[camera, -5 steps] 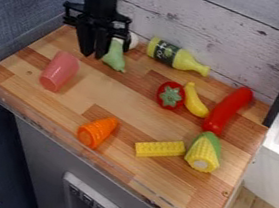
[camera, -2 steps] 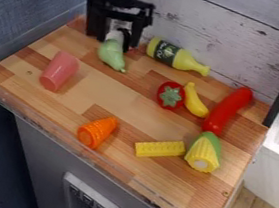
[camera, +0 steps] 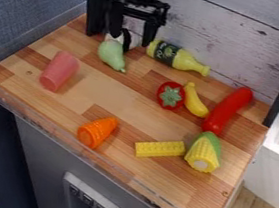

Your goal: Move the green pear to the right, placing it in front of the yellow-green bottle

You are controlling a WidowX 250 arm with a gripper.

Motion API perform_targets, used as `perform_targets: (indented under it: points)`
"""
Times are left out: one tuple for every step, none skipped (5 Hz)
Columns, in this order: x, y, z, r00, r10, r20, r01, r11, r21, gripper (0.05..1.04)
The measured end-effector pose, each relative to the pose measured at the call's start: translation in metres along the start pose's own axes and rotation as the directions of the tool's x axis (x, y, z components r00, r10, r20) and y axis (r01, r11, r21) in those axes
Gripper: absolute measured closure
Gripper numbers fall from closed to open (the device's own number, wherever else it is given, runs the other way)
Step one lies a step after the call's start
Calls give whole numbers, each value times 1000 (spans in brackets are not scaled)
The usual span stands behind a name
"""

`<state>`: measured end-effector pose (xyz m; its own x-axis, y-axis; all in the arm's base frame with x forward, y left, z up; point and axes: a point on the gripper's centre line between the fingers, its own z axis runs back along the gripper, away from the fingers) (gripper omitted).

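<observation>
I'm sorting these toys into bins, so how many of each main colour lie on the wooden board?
Yellow: 3 (banana, brick, corn)
Red: 2 (tomato, long red toy)
Yellow-green: 1 (bottle)
Pale green: 1 (pear-shaped toy)
Orange: 1 (carrot)
Pink: 1 (cylinder)
White: 1 (partly hidden toy)
Total: 10

A smooth, pale green, pear-shaped toy (camera: 112, 54) lies on its side at the rear left of the tabletop (camera: 130, 97), its rounded end toward the rear and its narrow tip toward the front, with a partly hidden white object (camera: 135, 38) just behind it.
</observation>
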<state>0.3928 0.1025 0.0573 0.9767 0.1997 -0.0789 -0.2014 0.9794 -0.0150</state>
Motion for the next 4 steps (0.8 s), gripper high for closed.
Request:
perform_targets:
  points:
    - [-2, -2, -10, 999, -50, -3, 50, 999, 0, 87]
    - [-4, -1, -25, 1000, -27, -14, 27, 1000, 1, 85]
    - [-1, 1, -35, 999, 46, -8, -46, 999, -1, 85]
    - [0, 7, -46, 990, 141, -23, -141, 990, -1, 85]
